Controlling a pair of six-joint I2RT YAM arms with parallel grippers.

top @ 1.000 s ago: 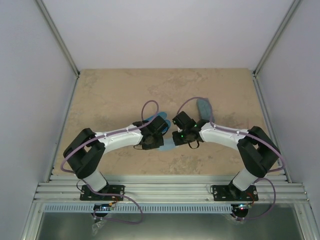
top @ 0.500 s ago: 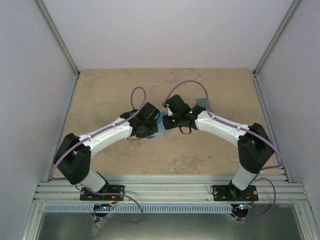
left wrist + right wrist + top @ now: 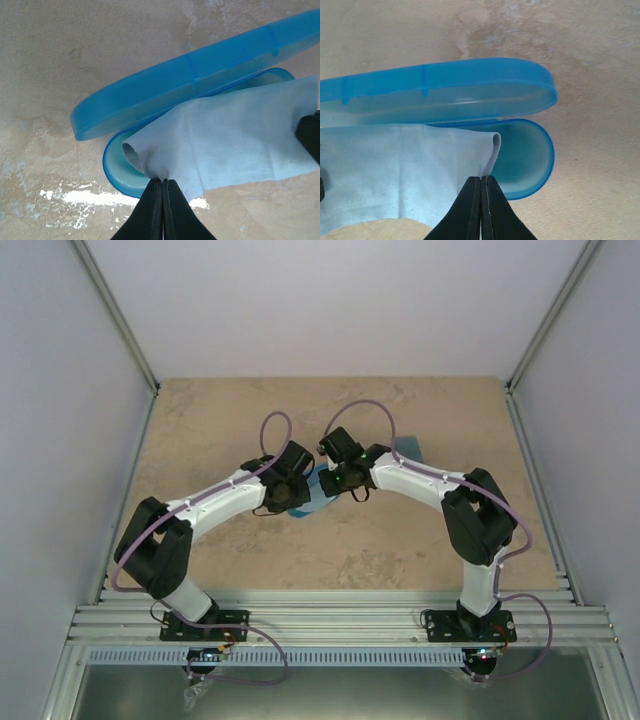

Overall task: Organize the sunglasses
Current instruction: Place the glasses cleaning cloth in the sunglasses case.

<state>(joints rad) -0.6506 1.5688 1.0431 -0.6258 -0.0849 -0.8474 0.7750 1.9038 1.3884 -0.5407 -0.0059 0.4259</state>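
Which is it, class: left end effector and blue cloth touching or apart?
Touching: the left wrist view shows the left end effector pinching the blue cloth.

Soft, even light over the top view, barely a shadow on the table (image 3: 230, 430), and the white walls come out flat and slightly cool. On the left wrist, a white streak of glare hits the table at bottom left, and the left gripper (image 3: 163, 184) is a plain black silhouette. On the right wrist it's bright. Sheen runs along the blue case (image 3: 470, 90) lid, and the pale blue cloth (image 3: 395, 170) looks a touch washed out.
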